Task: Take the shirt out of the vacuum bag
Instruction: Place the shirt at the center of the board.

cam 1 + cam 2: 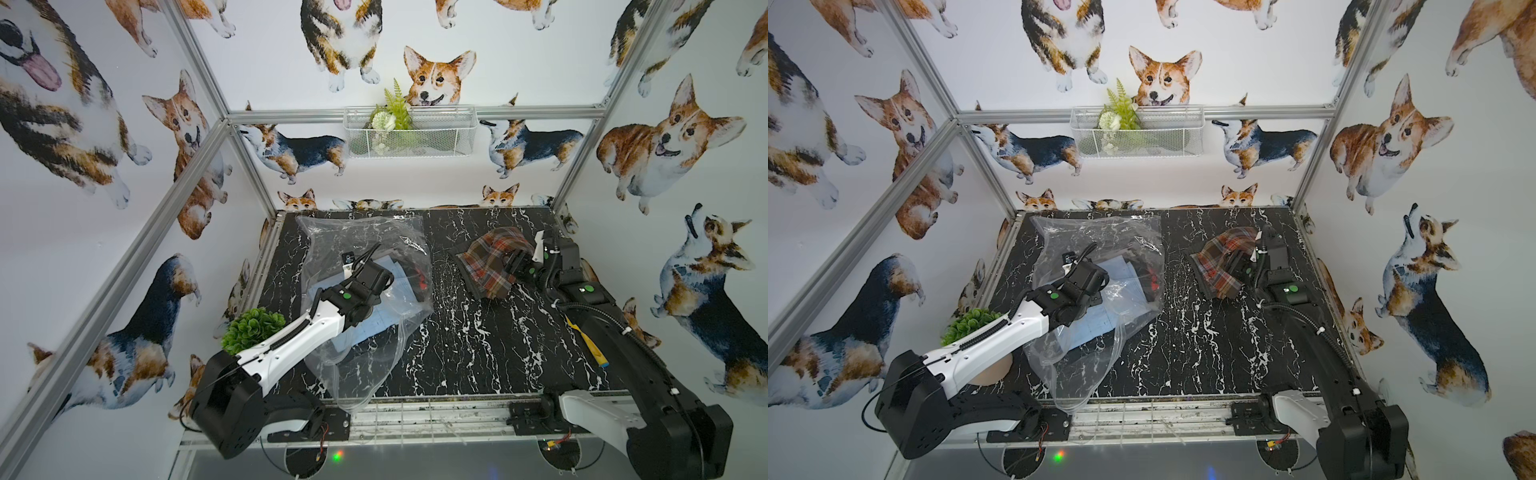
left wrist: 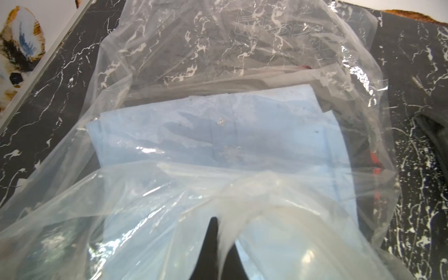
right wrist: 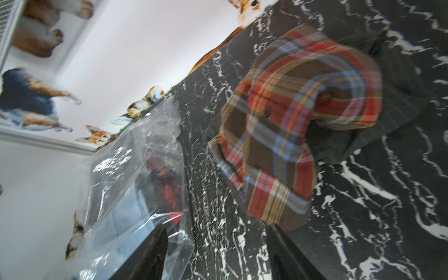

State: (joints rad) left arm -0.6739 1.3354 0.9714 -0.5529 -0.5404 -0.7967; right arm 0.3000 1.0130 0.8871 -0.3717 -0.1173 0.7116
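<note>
The clear crinkly vacuum bag (image 1: 365, 237) (image 1: 1100, 237) (image 2: 218, 48) (image 3: 126, 181) lies on the left half of the black marble table. A folded light blue shirt (image 2: 218, 131) (image 1: 392, 272) and a dark garment with red marks (image 2: 373, 160) (image 3: 167, 184) are inside it. My left gripper (image 2: 224, 232) (image 1: 374, 270) is shut on a bunched fold of the bag's plastic above the blue shirt. A brown, red and blue plaid shirt (image 1: 490, 257) (image 1: 1219, 259) (image 3: 303, 97) lies crumpled outside the bag at the back right. My right gripper (image 3: 218, 254) (image 1: 515, 266) hangs open just beside the plaid shirt, holding nothing.
A dark grey garment (image 3: 392, 97) lies under the plaid shirt. A green potted plant (image 1: 253, 330) stands at the table's left edge by the left arm. A yellow and blue tool (image 1: 586, 340) lies along the right edge. A wire basket (image 1: 409, 131) hangs on the back wall.
</note>
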